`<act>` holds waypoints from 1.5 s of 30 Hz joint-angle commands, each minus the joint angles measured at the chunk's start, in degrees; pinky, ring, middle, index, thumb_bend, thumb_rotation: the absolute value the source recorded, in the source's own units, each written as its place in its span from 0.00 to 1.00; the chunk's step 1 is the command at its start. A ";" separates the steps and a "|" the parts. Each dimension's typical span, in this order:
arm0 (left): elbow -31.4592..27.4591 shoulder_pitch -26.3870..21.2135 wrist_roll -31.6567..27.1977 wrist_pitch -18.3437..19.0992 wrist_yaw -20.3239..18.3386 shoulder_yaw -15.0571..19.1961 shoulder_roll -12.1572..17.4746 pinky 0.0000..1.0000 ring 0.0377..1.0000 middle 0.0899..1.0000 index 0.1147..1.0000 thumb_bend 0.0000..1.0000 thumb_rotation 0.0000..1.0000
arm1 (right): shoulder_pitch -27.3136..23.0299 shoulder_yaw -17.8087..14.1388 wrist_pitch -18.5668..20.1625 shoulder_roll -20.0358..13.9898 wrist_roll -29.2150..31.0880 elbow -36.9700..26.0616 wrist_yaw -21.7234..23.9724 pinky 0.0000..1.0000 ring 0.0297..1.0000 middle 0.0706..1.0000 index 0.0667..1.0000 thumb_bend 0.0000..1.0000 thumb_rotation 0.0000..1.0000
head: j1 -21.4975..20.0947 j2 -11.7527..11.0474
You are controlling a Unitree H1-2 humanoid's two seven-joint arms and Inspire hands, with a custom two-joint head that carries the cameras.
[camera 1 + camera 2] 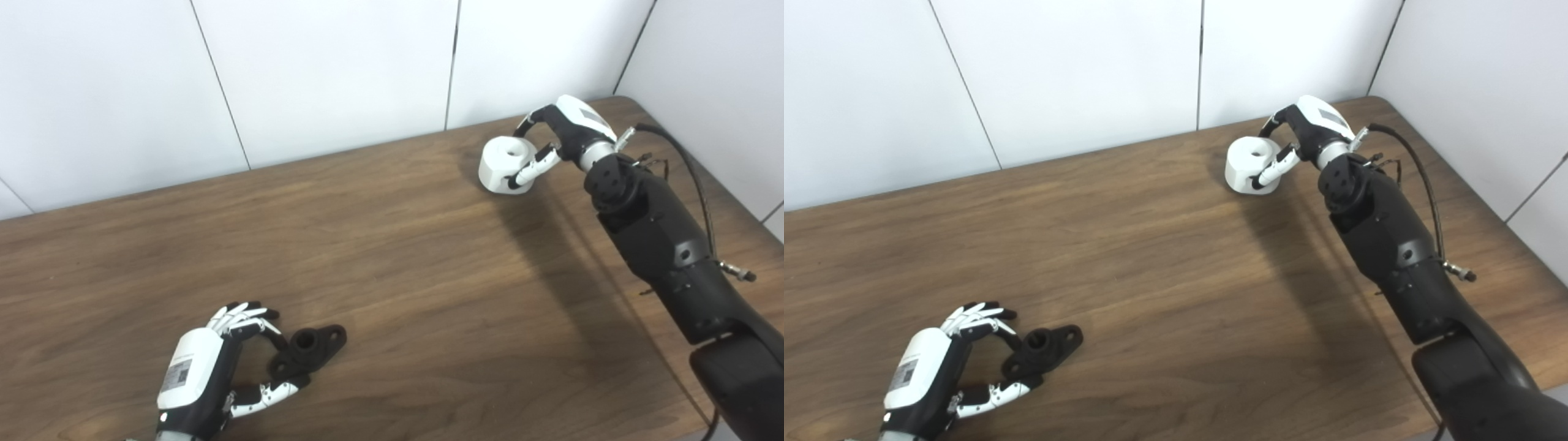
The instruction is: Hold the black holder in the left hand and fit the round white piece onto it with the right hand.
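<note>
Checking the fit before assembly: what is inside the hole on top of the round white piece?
The round white piece shows a small dark hole on top with nothing in it. Its depth is hidden, and the right hand covers its far side.

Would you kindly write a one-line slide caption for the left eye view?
Left hand closing around the black holder near the table's front; right hand gripping the round white piece far away.

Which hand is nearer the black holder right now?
Left. The left hand is right at the black holder near the table's front, fingers curled around its near end. The right hand is far off at the back corner, on the round white piece.
</note>
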 commanded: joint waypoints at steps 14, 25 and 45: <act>1.38 0.02 1.88 1.49 -0.42 -0.92 -0.19 0.91 0.86 0.74 0.42 0.52 0.04 | 0.63 -0.84 0.42 -3.27 -0.24 -14.89 2.80 0.85 0.91 0.80 0.45 0.52 0.14 | 2.34 0.61; 1.21 0.12 2.50 1.54 -0.06 -1.70 -0.33 0.90 0.85 0.74 0.42 0.52 0.05 | 2.79 2.81 4.53 0.03 -3.34 -34.48 14.95 0.84 0.90 0.81 0.45 0.52 0.14 | 3.67 1.25; 0.35 -0.11 4.85 4.98 -1.15 -3.77 -3.08 0.92 0.87 0.76 0.42 0.52 0.05 | 4.75 5.61 4.53 12.59 -10.65 -50.64 36.14 0.81 0.95 0.84 0.45 0.52 0.14 | 12.59 3.84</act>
